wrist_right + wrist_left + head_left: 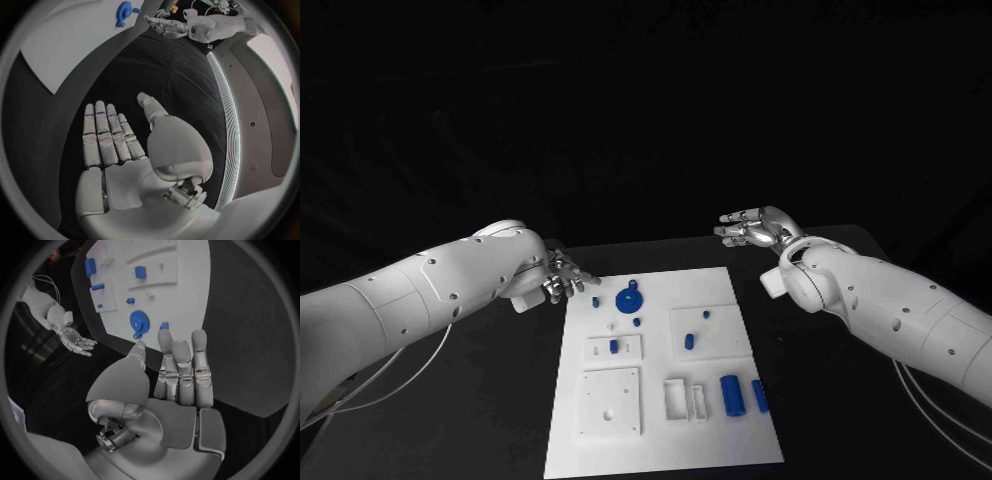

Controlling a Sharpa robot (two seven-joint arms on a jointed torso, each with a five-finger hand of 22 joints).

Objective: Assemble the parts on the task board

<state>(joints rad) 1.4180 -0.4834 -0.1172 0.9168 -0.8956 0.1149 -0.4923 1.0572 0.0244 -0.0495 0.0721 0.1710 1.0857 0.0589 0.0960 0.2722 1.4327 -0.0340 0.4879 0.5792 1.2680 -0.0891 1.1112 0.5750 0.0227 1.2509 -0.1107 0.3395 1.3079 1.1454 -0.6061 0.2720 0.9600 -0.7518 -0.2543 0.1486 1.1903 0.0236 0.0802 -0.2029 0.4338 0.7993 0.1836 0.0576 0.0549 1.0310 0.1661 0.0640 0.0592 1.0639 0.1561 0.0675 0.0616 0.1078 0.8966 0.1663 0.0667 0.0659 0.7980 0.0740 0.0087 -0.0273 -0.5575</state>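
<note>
The board lies in the middle of the black table, long side running away from the robot. Blue parts sit on it: a gear near the far edge, a small peg just left of the gear, another small piece behind it toward the robot, and a short piece on the raised white block at mid-right. A small blue piece stands in the white block at mid-left. Two blue cylinders lie side by side near the right edge, next to an open white holder. A blank white plate with small holes occupies the near-left area.

Left hand hovers at the board's far-left corner, just beside the peg; fingers partly bent and slightly apart, thumb apart, holding nothing. In the left wrist view its fingertips point toward the peg.

Right hand is raised beyond the board's far-right corner, well apart from it; palm open, fingers extended, empty.
</note>
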